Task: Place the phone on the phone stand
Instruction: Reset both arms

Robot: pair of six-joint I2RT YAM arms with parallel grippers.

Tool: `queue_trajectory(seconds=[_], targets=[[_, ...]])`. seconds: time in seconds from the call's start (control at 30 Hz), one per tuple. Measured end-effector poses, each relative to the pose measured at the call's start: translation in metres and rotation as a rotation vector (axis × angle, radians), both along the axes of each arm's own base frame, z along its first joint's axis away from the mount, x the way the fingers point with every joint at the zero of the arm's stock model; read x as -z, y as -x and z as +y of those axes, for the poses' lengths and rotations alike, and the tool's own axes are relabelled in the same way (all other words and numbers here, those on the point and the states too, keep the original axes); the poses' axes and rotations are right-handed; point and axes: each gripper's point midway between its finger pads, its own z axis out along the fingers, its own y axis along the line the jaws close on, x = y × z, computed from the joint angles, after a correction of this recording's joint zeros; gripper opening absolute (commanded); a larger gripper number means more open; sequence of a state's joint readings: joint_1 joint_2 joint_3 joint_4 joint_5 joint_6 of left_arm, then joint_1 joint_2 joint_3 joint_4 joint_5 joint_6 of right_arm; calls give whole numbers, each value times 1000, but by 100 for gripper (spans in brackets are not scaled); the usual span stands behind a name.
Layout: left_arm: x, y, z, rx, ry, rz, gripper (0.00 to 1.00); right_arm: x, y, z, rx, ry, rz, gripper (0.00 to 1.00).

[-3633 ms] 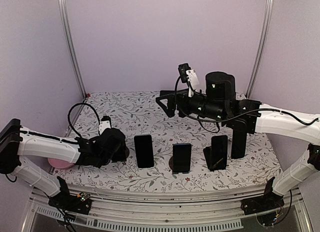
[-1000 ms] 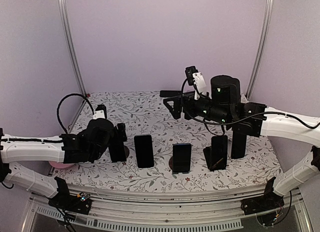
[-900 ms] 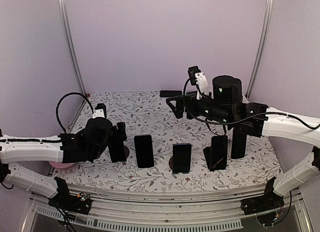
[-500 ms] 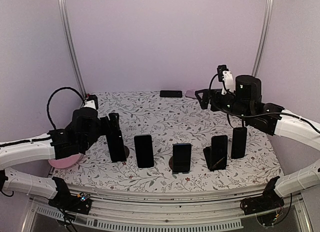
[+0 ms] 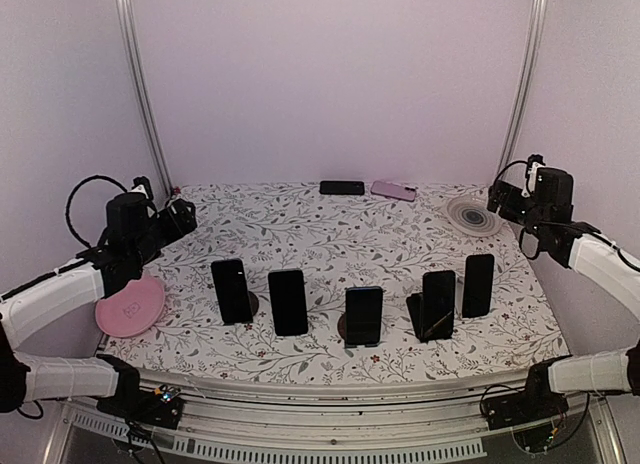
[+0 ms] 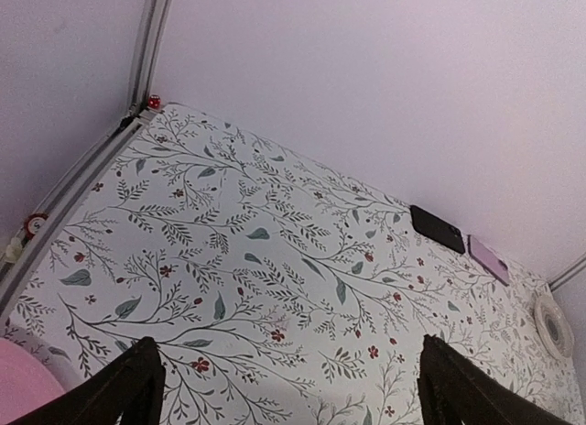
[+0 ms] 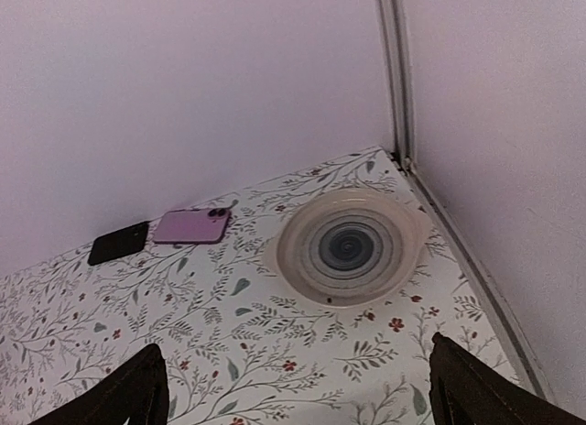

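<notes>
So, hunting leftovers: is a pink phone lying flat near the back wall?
Yes, the pink phone lies flat on the table beside a black phone.

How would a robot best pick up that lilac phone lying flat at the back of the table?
Come straight down and pinch the lilac phone across its two long edges, near the middle. It lies flat and thin on the table, so only its edges offer a hold, and the black phone sits close by one short end. The right gripper, open, looks nearer.

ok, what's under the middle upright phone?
A dark stand base pokes out at the foot of the middle phone. The rest of the stand is hidden behind it.
</notes>
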State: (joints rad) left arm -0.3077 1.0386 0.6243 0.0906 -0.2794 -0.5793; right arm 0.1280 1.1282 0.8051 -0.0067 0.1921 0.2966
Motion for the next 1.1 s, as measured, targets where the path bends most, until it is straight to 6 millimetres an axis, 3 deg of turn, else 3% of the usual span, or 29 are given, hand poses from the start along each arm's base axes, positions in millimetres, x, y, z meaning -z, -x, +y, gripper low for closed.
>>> queue_trajectory(seconds=[0.17, 0.33, 0.57, 0.7, 0.9, 1.1], targets=[[18, -7, 27, -67, 23, 8, 97, 32, -3, -67, 172, -3, 28, 99], [39, -12, 44, -143, 0, 21, 97, 66, 4, -91, 261, 41, 12, 99], [65, -9, 72, -268, -61, 25, 97, 109, 12, -95, 271, 96, -23, 99], [74, -9, 85, -314, -84, 30, 97, 117, 20, -92, 257, 106, -83, 99], [63, -13, 93, -336, -109, -19, 97, 116, 31, -87, 231, 116, -166, 99], [49, -11, 106, -382, -187, -72, 97, 96, 30, -81, 210, 128, -257, 99]])
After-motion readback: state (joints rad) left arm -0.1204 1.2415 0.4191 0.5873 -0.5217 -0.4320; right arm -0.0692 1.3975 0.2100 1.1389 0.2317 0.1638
